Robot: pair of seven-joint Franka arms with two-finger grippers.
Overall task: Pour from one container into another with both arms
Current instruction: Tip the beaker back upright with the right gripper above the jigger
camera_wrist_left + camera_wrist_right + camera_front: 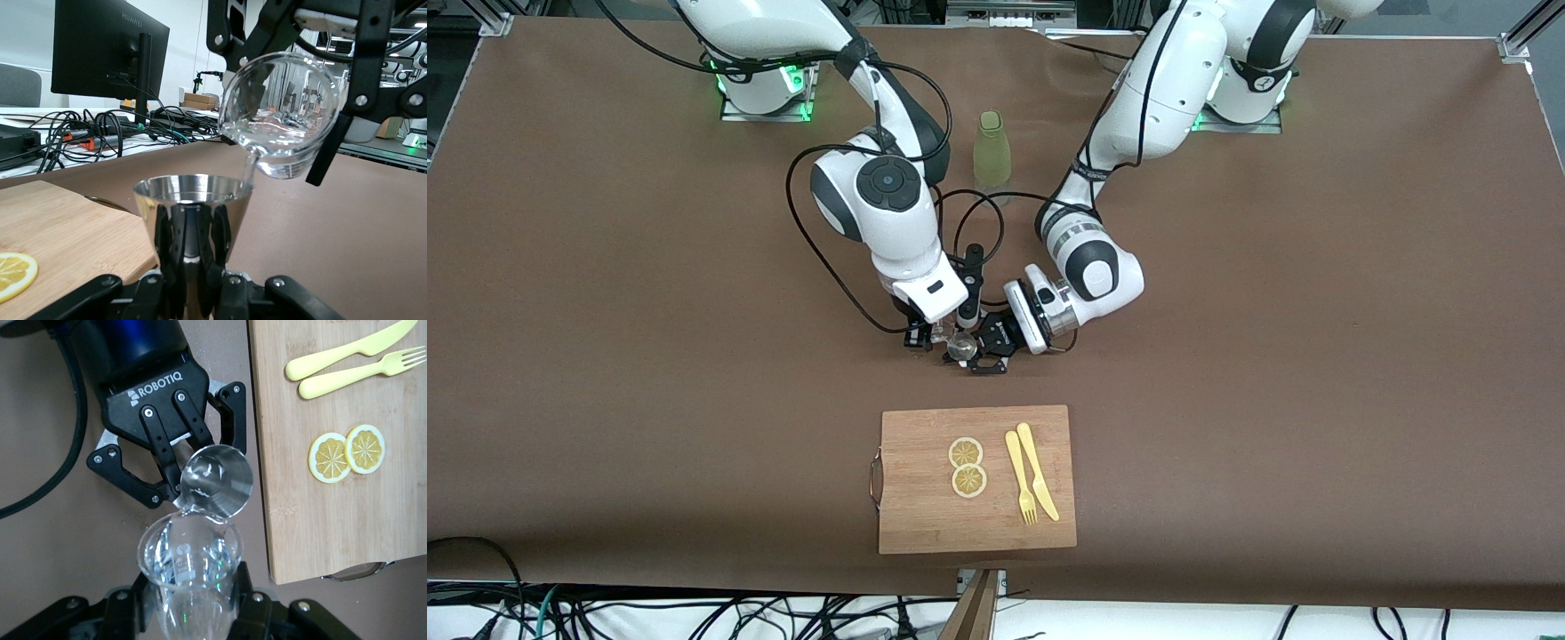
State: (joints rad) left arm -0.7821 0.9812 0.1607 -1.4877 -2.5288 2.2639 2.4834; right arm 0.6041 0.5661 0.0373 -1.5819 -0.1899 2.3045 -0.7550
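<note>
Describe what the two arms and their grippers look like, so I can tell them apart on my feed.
Both arms are glossy white with dark grey joint caps, green lights at their bases and loose black cables. The left gripper is black with linked fingers, marked ROBOTIQ in white. The right gripper is black too, with silver bolts.

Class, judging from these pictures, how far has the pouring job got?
Done: the left pincer holds the metal cup upright; the right pincer holds the glass beaker tilted over it. In hand: water is streaming into the cup. Left: emptying the beaker, which holds water, and setting both down.
</note>
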